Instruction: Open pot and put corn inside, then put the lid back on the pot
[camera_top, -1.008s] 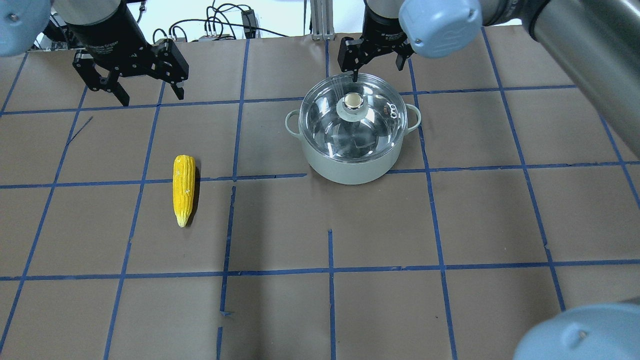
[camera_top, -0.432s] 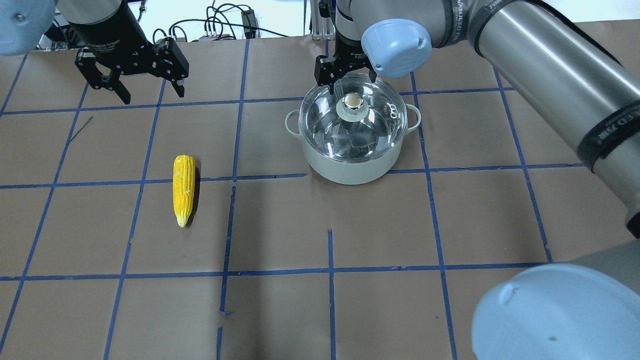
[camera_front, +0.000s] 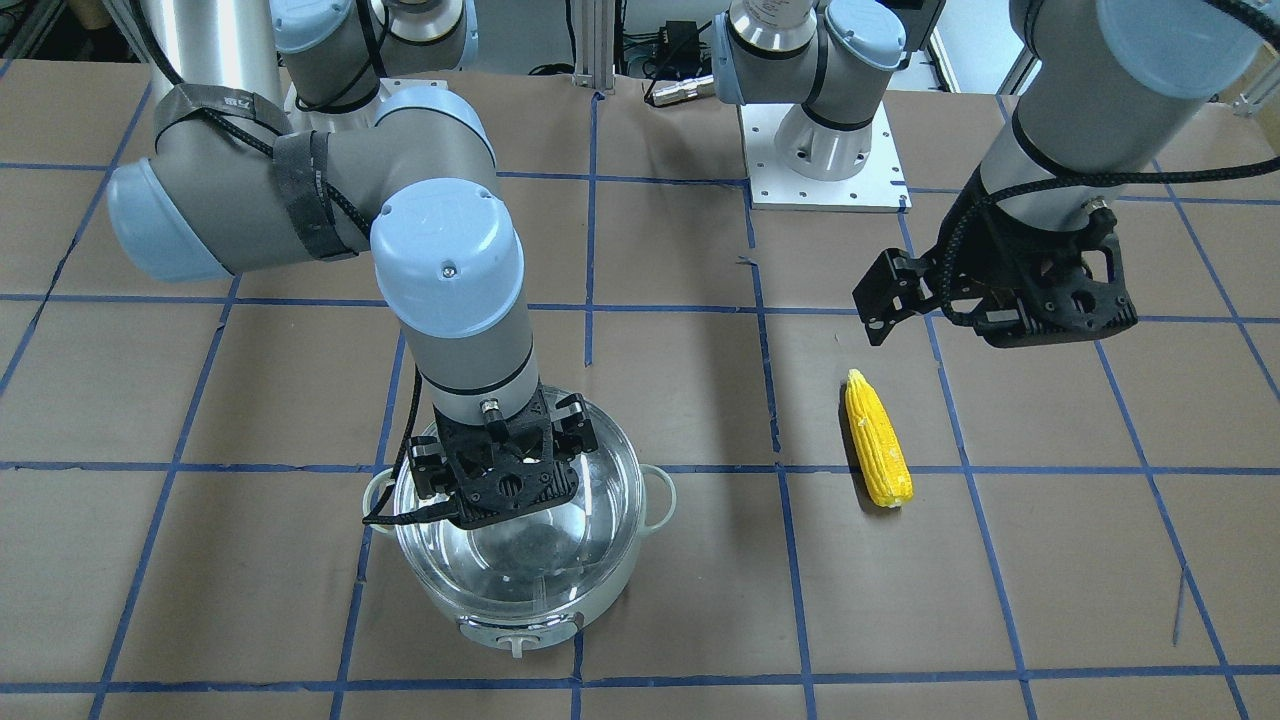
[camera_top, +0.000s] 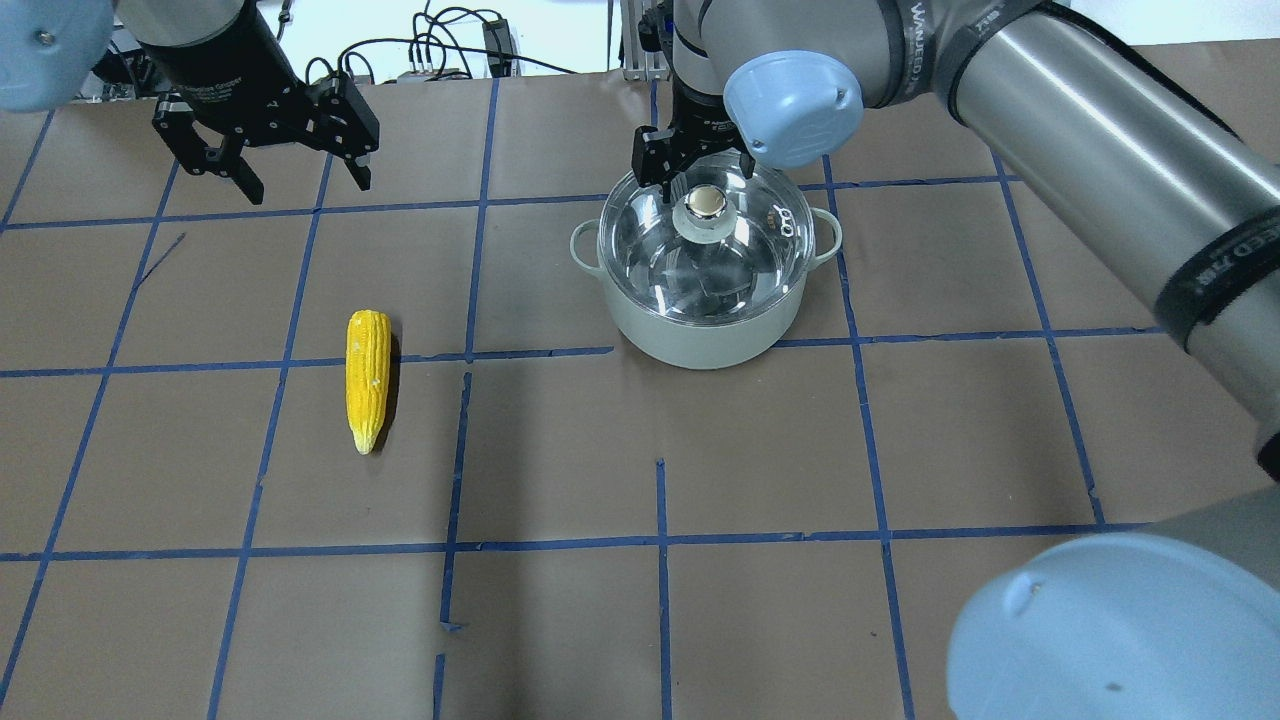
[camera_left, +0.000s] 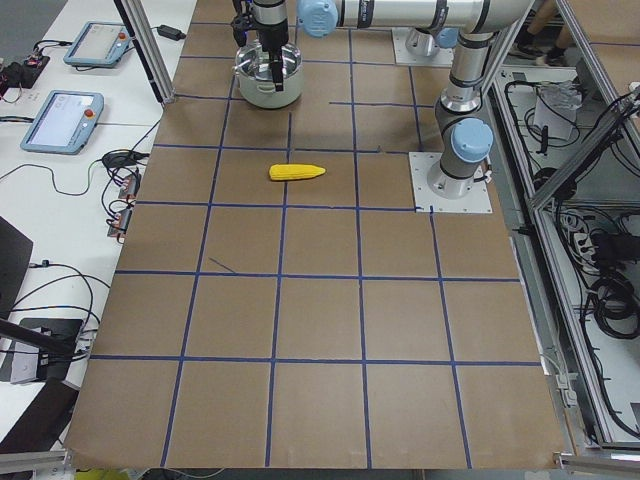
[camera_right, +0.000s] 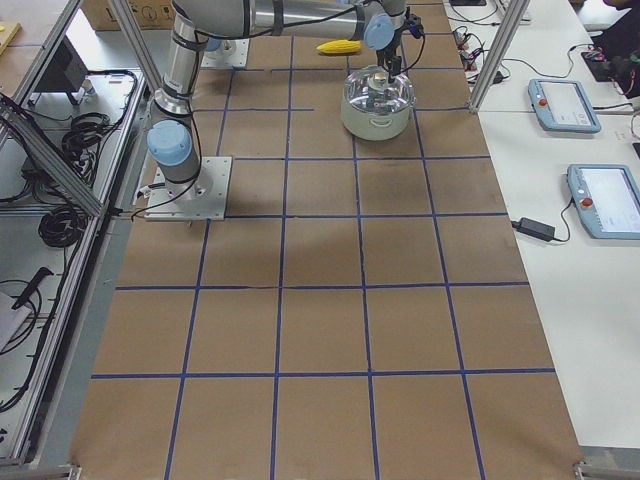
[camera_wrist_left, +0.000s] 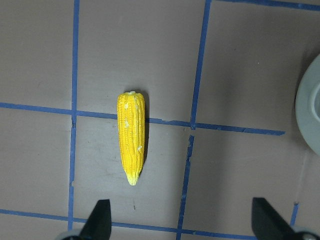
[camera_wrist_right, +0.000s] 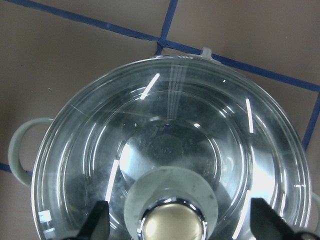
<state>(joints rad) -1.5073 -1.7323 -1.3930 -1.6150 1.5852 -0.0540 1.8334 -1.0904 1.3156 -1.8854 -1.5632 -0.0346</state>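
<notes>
The pot (camera_top: 700, 345) stands at the back middle of the table, pale-walled with two loop handles. The clear glass lid (camera_top: 700, 280) sits on it, and its beige knob (camera_top: 706, 203) is at the centre. My right gripper (camera_top: 703, 178) is open and hovers over the lid, one finger on each side of the knob (camera_wrist_right: 172, 225); its fingertips (camera_wrist_right: 97, 220) stand apart from it. The corn (camera_top: 367, 378) lies flat on the table to the left, tip toward the front. My left gripper (camera_top: 305, 185) is open and empty above the table behind the corn (camera_wrist_left: 132, 145).
Brown table with a blue tape grid. The left arm's white base plate (camera_front: 825, 170) is at the robot's edge. Cables (camera_top: 450, 50) lie along the far edge. The pot's rim (camera_wrist_left: 310, 110) shows at the right of the left wrist view.
My right arm has swung left and lowered, which brought the open gripper from behind the pot to over the lid's knob. The left gripper, corn and pot have stayed where they were.
</notes>
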